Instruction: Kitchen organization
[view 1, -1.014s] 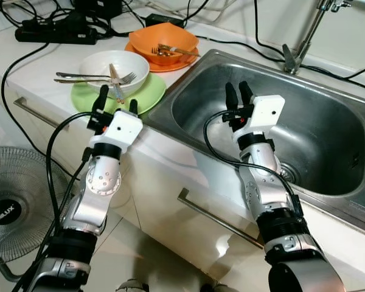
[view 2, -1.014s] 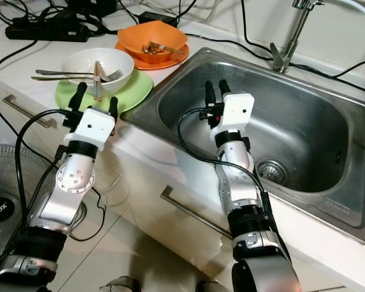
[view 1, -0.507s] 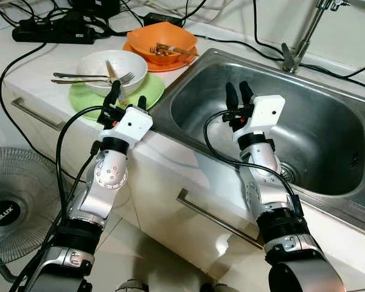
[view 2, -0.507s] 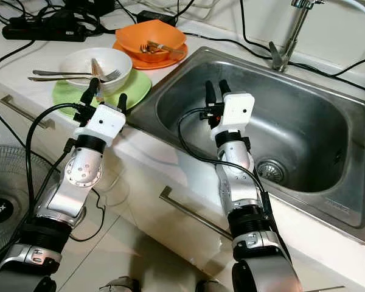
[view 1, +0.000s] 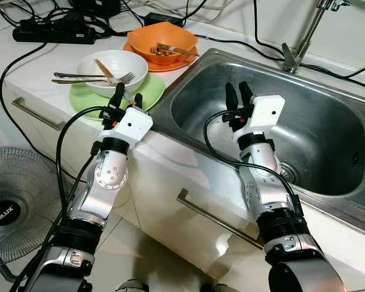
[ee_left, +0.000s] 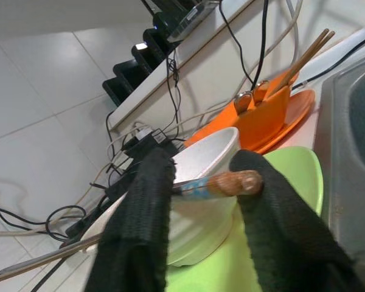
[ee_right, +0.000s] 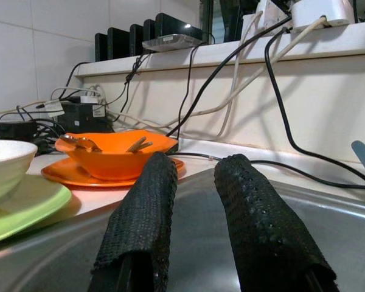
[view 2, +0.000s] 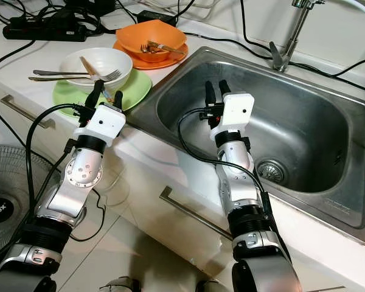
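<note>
A white bowl (view 1: 123, 61) stands on a green plate (view 1: 151, 91) on the counter left of the sink (view 1: 328, 134). A fork and a spoon (view 1: 88, 77) lie across the bowl. Brown chopsticks (view 1: 107, 70) lean out of the bowl toward me. My left gripper (view 1: 127, 97) is at the bowl's near rim, shut on the chopsticks' end (ee_left: 222, 182). Behind them an orange bowl (view 1: 164, 38) with cutlery sits on an orange plate (view 1: 169, 66). My right gripper (view 1: 238, 94) hovers over the sink's left part, fingers (ee_right: 140, 225) a narrow gap apart, holding nothing.
A faucet (view 1: 301, 42) rises behind the sink. A black power strip (view 1: 52, 33) and cables lie at the counter's back. A floor fan (view 1: 12, 201) stands low on the left. Drawer handles (view 1: 213, 220) line the cabinet front below me.
My left gripper has moved a little to the right at the white bowl and its fingers have narrowed onto the chopsticks, which now tilt differently. The right arm has stayed still.
</note>
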Available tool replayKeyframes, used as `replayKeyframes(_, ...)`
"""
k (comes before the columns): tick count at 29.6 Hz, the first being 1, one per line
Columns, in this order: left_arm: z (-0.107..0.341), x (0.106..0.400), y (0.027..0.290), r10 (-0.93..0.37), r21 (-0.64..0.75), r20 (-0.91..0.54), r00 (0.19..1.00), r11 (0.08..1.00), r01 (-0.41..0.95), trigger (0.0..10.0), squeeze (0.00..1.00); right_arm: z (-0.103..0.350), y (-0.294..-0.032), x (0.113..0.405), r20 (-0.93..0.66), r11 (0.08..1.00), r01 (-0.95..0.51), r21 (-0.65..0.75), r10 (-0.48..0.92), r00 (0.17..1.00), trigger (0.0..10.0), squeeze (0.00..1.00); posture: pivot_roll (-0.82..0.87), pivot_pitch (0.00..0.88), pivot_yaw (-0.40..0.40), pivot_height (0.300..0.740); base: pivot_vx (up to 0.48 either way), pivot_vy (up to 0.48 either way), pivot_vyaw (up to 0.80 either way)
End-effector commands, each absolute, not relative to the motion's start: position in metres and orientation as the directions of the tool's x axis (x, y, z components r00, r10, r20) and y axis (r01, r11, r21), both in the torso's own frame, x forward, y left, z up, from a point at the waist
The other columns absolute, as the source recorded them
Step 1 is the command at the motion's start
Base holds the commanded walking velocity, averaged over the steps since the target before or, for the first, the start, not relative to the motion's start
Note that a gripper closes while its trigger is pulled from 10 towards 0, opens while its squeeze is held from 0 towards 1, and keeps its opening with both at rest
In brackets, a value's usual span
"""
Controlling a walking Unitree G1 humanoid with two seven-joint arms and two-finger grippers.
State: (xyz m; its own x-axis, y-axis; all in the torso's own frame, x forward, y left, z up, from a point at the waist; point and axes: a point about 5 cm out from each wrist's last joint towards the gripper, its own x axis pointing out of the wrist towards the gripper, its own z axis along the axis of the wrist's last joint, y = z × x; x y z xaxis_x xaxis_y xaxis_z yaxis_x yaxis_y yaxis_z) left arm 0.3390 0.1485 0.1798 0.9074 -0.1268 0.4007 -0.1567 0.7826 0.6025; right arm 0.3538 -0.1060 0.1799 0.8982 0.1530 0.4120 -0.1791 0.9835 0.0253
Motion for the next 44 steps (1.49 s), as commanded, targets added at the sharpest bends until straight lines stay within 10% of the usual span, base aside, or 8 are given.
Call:
replayKeyframes(1, 0.183, 0.34, 0.145, -0.134, 0.599, 0.418, 0.898, 0.785, -0.162, 0.0, 0.0, 0.181, -0.109, 0.355, 0.417, 0.984, -0.175, 0.034, 0.145, 0.897, 10.0, 0.0, 0.12, 0.062, -0.028, 0.74, 0.0, 0.0, 0.0)
replayKeyframes(35, 0.247, 0.325, 0.116, -0.269, 0.527, 0.631, 0.727, 0.837, -0.148, 0.0, 0.0, 0.179, -0.11, 0.356, 0.411, 0.985, -0.166, 0.037, 0.136, 0.901, 10.0, 0.0, 0.13, 0.075, -0.032, 0.74, 0.0, 0.0, 0.0)
replayKeyframes(36, 0.25, 0.322, 0.108, -0.311, 0.528, 0.631, 0.711, 0.843, -0.1, 2.9, 0.0, 0.179, -0.11, 0.356, 0.41, 0.986, -0.165, 0.038, 0.135, 0.902, 10.0, 0.0, 0.13, 0.076, -0.031, 0.74, 0.0, 0.0, 0.0)
replayKeyframes(37, 0.253, 0.316, 0.091, -0.394, 0.535, 0.628, 0.671, 0.845, -0.004, 10.0, 0.0, 0.178, -0.11, 0.355, 0.408, 0.986, -0.164, 0.039, 0.134, 0.903, 10.0, 0.0, 0.13, 0.076, -0.031, 0.74, 0.0, 0.0, 0.0)
replayKeyframes(40, 0.253, 0.312, 0.08, -0.432, 0.514, 0.617, 0.658, 0.854, 0.079, 10.0, 0.0, 0.177, -0.111, 0.356, 0.404, 0.987, -0.158, 0.034, 0.131, 0.905, 10.0, 0.0, 0.13, 0.079, -0.03, 0.74, 0.0, 0.0, 0.0)
replayKeyframes(42, 0.251, 0.311, 0.073, -0.456, 0.498, 0.597, 0.66, 0.856, 0.141, 10.0, 0.0, 0.177, -0.112, 0.356, 0.402, 0.989, -0.147, 0.025, 0.125, 0.907, 10.0, 0.98, 0.13, 0.079, -0.03, 0.74, 0.0, 0.0, 0.0)
replayKeyframes(44, 0.248, 0.31, 0.068, -0.482, 0.486, 0.572, 0.664, 0.851, 0.199, 10.0, 0.0, 0.177, -0.114, 0.356, 0.399, 0.991, -0.132, 0.011, 0.117, 0.909, 10.0, 1.0, 0.13, 0.079, -0.03, 0.74, 0.0, 0.0, 0.0)
